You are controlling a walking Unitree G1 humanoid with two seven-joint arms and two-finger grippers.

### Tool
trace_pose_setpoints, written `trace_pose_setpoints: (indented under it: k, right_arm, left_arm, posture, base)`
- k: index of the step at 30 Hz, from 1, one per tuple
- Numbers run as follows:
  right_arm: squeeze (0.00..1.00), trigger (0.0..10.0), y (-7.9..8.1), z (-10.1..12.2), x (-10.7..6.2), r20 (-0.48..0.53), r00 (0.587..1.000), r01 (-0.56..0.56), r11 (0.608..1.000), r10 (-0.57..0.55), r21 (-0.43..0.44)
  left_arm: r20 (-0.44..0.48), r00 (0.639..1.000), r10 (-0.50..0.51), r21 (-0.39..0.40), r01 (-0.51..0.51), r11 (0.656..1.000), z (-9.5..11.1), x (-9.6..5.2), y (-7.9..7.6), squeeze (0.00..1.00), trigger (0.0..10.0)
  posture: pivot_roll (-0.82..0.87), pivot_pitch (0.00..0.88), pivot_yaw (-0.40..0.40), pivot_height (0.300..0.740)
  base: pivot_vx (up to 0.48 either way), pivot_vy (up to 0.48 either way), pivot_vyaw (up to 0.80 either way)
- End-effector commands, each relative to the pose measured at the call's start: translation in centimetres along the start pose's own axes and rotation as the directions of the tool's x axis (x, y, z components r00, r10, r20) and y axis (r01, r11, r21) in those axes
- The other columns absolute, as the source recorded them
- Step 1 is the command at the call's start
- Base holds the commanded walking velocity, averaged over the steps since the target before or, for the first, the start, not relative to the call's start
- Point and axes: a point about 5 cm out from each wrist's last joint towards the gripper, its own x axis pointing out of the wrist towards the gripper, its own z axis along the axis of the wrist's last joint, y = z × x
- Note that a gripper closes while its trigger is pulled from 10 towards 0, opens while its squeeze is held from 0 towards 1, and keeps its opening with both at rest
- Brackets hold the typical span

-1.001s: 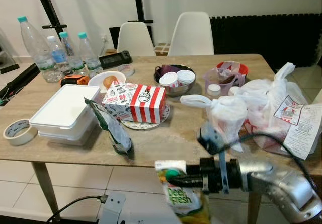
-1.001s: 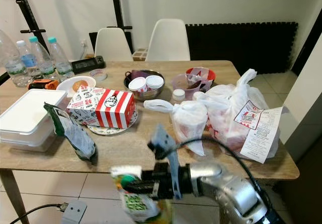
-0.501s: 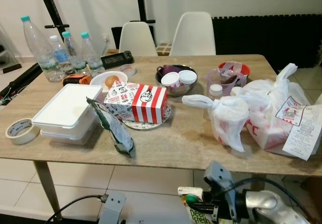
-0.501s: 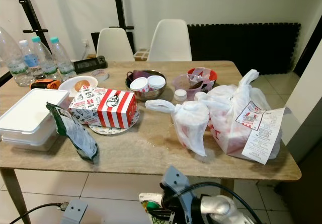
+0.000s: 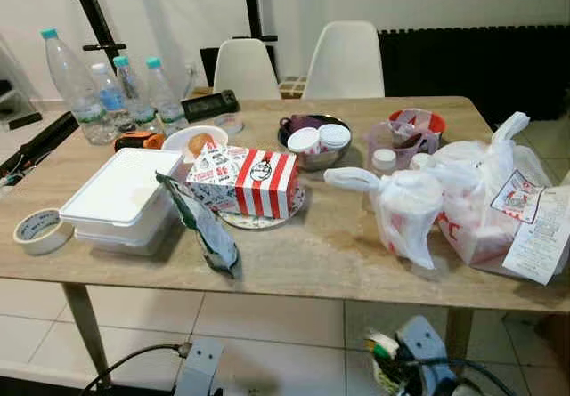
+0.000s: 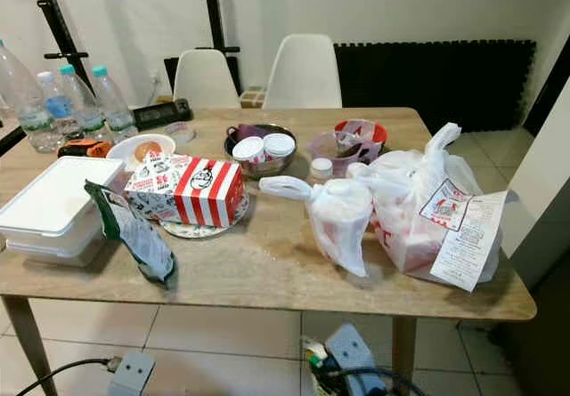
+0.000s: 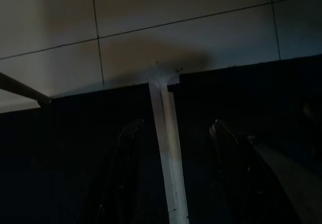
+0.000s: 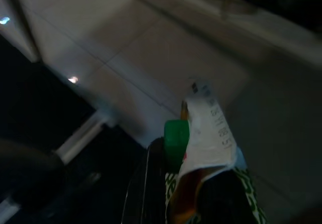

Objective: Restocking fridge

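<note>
While low below the table (image 5: 312,262) edge | right claw (image 8: 166,183) clamps juice carton (image 8: 206,148) | left claw's opening unclear

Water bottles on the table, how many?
4, clustered at the table's far left corner: a tall one outermost, two shorter ones beside it, and a fourth nearest the black device. More may be hidden behind them.

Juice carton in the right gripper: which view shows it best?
The right wrist view. There the juice carton is close up, with its green cap and folded top visible, held at the right gripper. Both eye views catch just its top at the bottom edge, below the table. The left wrist view shows pale floor tiles.
</note>
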Motion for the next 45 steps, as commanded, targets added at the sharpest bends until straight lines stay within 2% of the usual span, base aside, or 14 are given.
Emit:
trace_pose_setpoints:
  k: [1,3,4,5,6,7,8,10,11,12,16,19,27,45]
  right_arm:
    - [0.00,0.0,0.2,-0.6,0.0,0.013,0.999,0.037,0.999,-0.037,0.016]
    - [0.00,0.0,0.6,-1.4,0.0,-0.005,0.998,0.065,0.997,-0.065,0.036]
    - [0.00,0.6,0.8,-2.1,0.0,-0.023,0.995,0.094,0.994,-0.093,0.052]
    - [0.00,0.6,0.8,-2.1,0.0,-0.023,0.995,0.094,0.994,-0.093,0.052]
    - [0.00,2.6,1.0,-2.9,-0.1,-0.047,0.988,0.148,0.985,-0.144,0.093]
    - [0.00,2.6,1.0,-2.9,-0.1,-0.047,0.988,0.148,0.985,-0.144,0.093]
    - [0.00,9.6,1.0,-3.5,-0.2,-0.077,0.977,0.208,0.969,-0.199,0.130]
    - [0.00,9.6,0.9,-3.9,-0.3,-0.098,0.968,0.246,0.957,-0.232,0.153]
    - [0.00,10.0,0.9,-4.9,-0.4,-0.158,0.941,0.329,0.915,-0.298,0.233]
    - [0.00,10.0,0.9,-5.2,-0.5,-0.180,0.933,0.352,0.899,-0.313,0.261]
    - [0.00,10.0,0.8,-5.9,-0.5,-0.244,0.909,0.404,0.860,-0.339,0.311]
    - [0.00,10.0,0.5,-6.5,-0.7,-0.304,0.876,0.462,0.835,-0.375,0.301]
    - [0.00,10.0,0.1,-6.7,-0.8,-0.342,0.841,0.516,0.811,-0.419,0.276]
    - [0.00,10.0,-0.4,-6.4,-0.7,-0.320,0.833,0.530,0.816,-0.451,0.231]
  left_arm:
    - [-0.006,1.000,-0.006,-0.009,0.006,1.000,-0.3,-0.1,-0.3,0.00,10.0]
    - [-0.005,1.000,-0.009,-0.010,0.009,1.000,-0.3,0.0,-0.4,0.00,10.0]
    - [-0.005,1.000,-0.011,-0.011,0.010,1.000,-0.2,0.0,-0.5,0.00,10.0]
    - [-0.005,1.000,-0.011,-0.011,0.010,1.000,-0.2,0.0,-0.5,0.00,10.0]
    - [-0.005,1.000,-0.013,-0.012,0.013,1.000,-0.2,0.0,-0.6,0.00,10.0]
    - [-0.005,1.000,-0.013,-0.012,0.013,1.000,-0.2,0.0,-0.6,0.00,10.0]
    - [-0.004,1.000,-0.016,-0.017,0.016,1.000,-0.1,0.0,-0.8,0.00,10.0]
    - [-0.005,1.000,-0.018,-0.020,0.018,1.000,-0.1,0.1,-0.9,0.00,10.0]
    - [-0.011,1.000,-0.025,-0.022,0.025,0.999,0.0,0.1,-1.1,0.00,10.0]
    - [-0.014,1.000,-0.027,-0.022,0.027,0.999,0.0,0.2,-1.2,0.00,10.0]
    - [-0.032,0.999,-0.026,-0.024,0.025,0.999,-0.1,0.2,-1.4,0.00,10.0]
    - [-0.051,0.999,-0.011,-0.023,0.010,1.000,-0.3,0.2,-1.5,0.00,10.0]
    - [-0.074,0.997,-0.005,-0.036,0.003,0.999,-0.8,0.1,-1.6,0.00,10.0]
    - [-0.057,0.998,-0.018,-0.045,0.015,0.999,-0.6,0.2,-1.8,0.00,10.0]
  posture:
    - [-0.04,0.047,0.056,0.740]
    - [-0.05,0.046,0.056,0.740]
    - [-0.05,0.046,0.056,0.740]
    - [-0.05,0.046,0.056,0.740]
    - [-0.05,0.046,0.056,0.740]
    - [-0.05,0.046,0.056,0.740]
    - [-0.05,0.046,0.056,0.740]
    - [-0.05,0.046,0.056,0.740]
    - [-0.04,0.038,0.060,0.740]
    - [-0.04,0.038,0.060,0.740]
    - [-0.05,0.027,0.058,0.740]
    - [-0.05,0.023,0.053,0.740]
    - [-0.05,0.017,0.041,0.740]
    - [-0.06,0.019,0.045,0.740]
  base:
    - [0.000,0.000,0.00]
    - [0.000,0.000,0.00]
    - [0.000,0.000,0.00]
    - [0.000,0.000,0.00]
    - [0.000,0.000,0.00]
    - [0.000,0.000,0.00]
    - [0.000,0.000,0.00]
    - [0.000,0.000,0.00]
    - [0.000,0.000,0.00]
    - [0.000,0.000,0.00]
    - [0.000,0.000,0.00]
    - [0.000,0.000,0.00]
    - [0.000,0.000,0.00]
    - [-0.237,0.000,0.00]
